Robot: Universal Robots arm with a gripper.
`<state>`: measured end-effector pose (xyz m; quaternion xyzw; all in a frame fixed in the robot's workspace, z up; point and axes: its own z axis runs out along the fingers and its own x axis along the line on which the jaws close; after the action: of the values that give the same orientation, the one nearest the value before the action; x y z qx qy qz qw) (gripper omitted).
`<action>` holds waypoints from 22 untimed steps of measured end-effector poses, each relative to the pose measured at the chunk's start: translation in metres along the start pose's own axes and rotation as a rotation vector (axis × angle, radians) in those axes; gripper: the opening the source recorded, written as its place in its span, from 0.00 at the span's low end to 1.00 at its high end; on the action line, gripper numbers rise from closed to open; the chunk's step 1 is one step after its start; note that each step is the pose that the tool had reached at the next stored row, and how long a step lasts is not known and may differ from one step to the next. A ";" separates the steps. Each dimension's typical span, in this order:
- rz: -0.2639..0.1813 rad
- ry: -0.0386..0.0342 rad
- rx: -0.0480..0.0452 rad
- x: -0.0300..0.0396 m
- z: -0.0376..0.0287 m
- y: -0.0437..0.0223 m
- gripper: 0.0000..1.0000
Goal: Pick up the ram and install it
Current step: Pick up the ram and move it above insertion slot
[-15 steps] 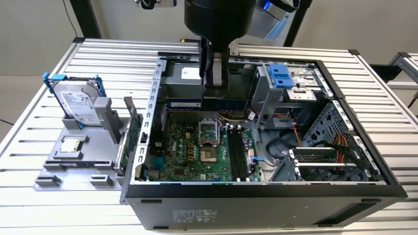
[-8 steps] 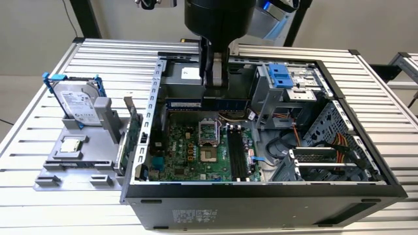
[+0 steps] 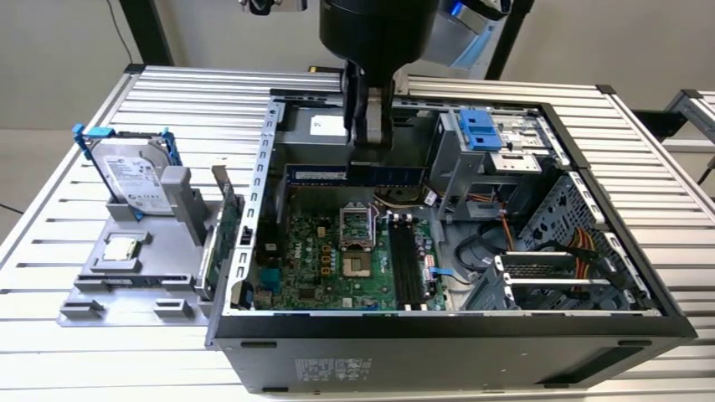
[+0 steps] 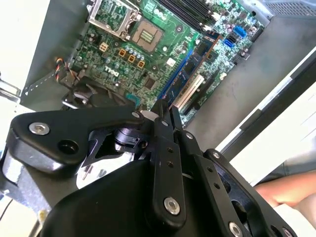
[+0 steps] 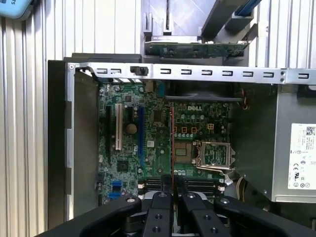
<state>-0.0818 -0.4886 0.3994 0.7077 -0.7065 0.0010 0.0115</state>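
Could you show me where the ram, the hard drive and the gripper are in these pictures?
ram (image 3: 318, 174): exterior view, the blue stick's part toward that view's left.
hard drive (image 3: 132, 177): exterior view, middle of its labelled face.
gripper (image 3: 369, 163): exterior view, between its fingertips, shut on the ram.

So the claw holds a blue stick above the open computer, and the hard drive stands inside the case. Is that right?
Not quite. The claw does hold the blue stick above the open computer case, but the hard drive stands outside it, on the grey holder at the exterior view's left.
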 end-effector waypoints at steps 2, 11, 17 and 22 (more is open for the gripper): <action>0.002 0.0000 0.0000 -0.0030 0.0003 -0.0006 0.00; 0.007 -0.0001 -0.0002 -0.0192 0.0018 -0.0029 0.00; 0.008 0.0000 -0.0002 -0.0265 0.0021 -0.0108 0.00; 0.009 -0.0001 -0.0002 -0.0323 0.0023 -0.0183 0.00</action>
<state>-0.0637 -0.4563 0.3962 0.7046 -0.7095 0.0010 0.0116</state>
